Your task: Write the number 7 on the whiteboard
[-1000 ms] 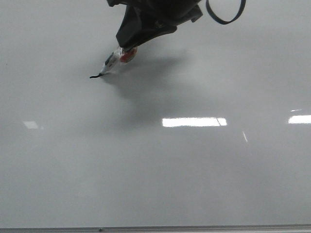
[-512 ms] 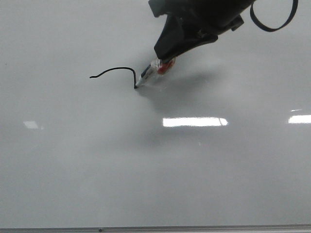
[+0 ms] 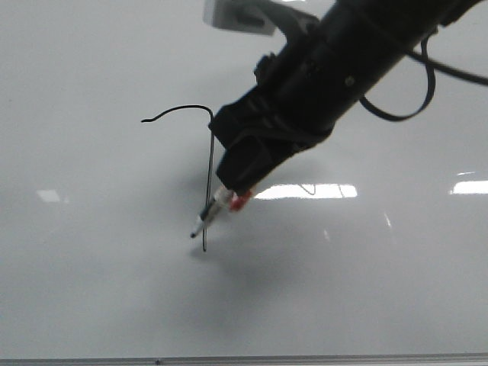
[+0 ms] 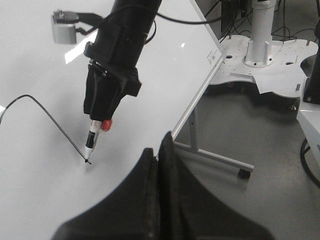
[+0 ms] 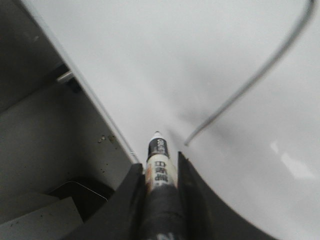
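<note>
Nearest the front camera ran the thin grey edge strip (image 3: 244,359) of the whiteboard (image 3: 91,290), with bare glossy board beyond it broken only by bright glare patches (image 3: 305,191).

Further in, the marker (image 3: 210,216) was held tilted, tip pointing down toward the near edge. The tip lay just beside the lower end of the number 7 (image 3: 209,175); the front view showed a slight gap between tip and line end, while the left wrist view put the tip right at the end of the stroke, so I cannot say whether it touched the board. The right tool (image 3: 229,200) was pinching the marker barrel between its two fingers (image 5: 134,190), gripping well up the barrel so the nib stood clear and the dark tool body did not drag across the ink.

The 7 sat near the middle of the board: a short wavy top stroke, a rounded corner, then a long nearly straight downstroke toward the near edge. The figure looked complete, so the writing was probably at its end.

The left tool (image 4: 158,165) was pressed together with nothing between its fingers, hanging out over the whiteboard's side edge, with the floor and a stand base (image 4: 265,65) beyond, likely parked there so it kept out of the writing arm's way.
</note>
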